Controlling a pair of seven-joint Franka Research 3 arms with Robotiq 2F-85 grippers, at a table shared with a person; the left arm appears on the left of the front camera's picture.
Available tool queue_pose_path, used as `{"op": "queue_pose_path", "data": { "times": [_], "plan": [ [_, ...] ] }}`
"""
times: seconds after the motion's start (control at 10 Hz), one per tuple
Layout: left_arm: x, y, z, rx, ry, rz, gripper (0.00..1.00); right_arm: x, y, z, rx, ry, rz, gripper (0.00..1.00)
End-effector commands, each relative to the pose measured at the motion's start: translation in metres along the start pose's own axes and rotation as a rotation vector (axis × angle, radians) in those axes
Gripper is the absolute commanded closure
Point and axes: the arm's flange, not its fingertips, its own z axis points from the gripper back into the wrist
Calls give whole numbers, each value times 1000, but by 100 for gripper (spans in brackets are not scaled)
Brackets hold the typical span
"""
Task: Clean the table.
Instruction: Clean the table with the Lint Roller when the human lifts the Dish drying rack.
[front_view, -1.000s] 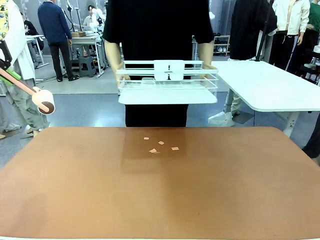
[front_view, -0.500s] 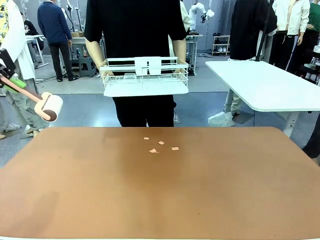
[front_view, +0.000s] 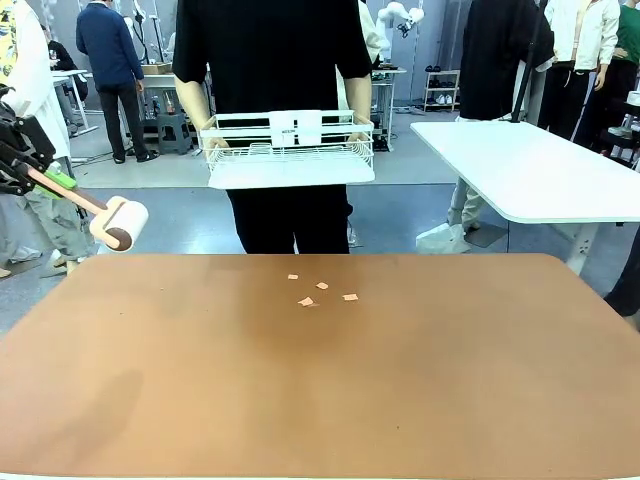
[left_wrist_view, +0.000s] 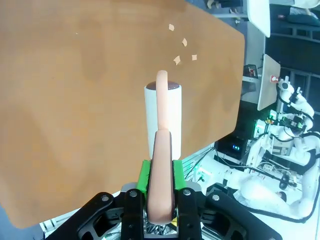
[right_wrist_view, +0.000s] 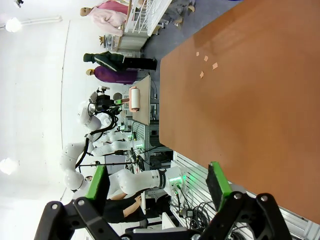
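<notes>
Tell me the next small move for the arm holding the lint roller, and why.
Probably swing the left gripper rightward and down, bringing the lint roller toward the paper scraps. The roller hangs in the air by the table's far-left corner, off the surface, while the scraps lie near the far middle.

Bright, even indoor light; crisp front view, warped wrist views.
In the front view the matte table (front_view: 450, 380) takes soft, diffuse overhead light, with faint darker patches at its left and far middle. The right wrist view washes out to white around two round lamps (right_wrist_view: 12, 24). Both wrist views bend the table's edges with wide-angle distortion, and far background detail is small and soft.
</notes>
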Motion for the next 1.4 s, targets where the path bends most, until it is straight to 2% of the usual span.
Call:
{"op": "queue_pose_path", "data": {
  "times": [0.0,0.4,0.5,0.6,0.8,1.0,1.1,1.3],
  "plan": [
    [-5,-4,6,8,-13,2,78,-2,2,1,11,3,9,0],
    [-1,0,3,2,-7,0,78,-2,2,1,11,3,9,0],
    [12,5,-6,-58,0,3,78,-2,2,1,11,3,9,0],
    [24,10,-17,-51,-23,-15,78,-2,2,1,11,3,9,0],
    [36,16,-44,-63,29,-61,78,-2,2,1,11,3,9,0],
    [42,20,-74,-131,-8,-88,78,-2,2,1,11,3,9,0],
    [48,26,-90,-123,-30,-94,78,-2,2,1,11,3,9,0],
    [62,45,-114,-156,17,-103,78,-2,2,1,11,3,9,0]
  ]
}}
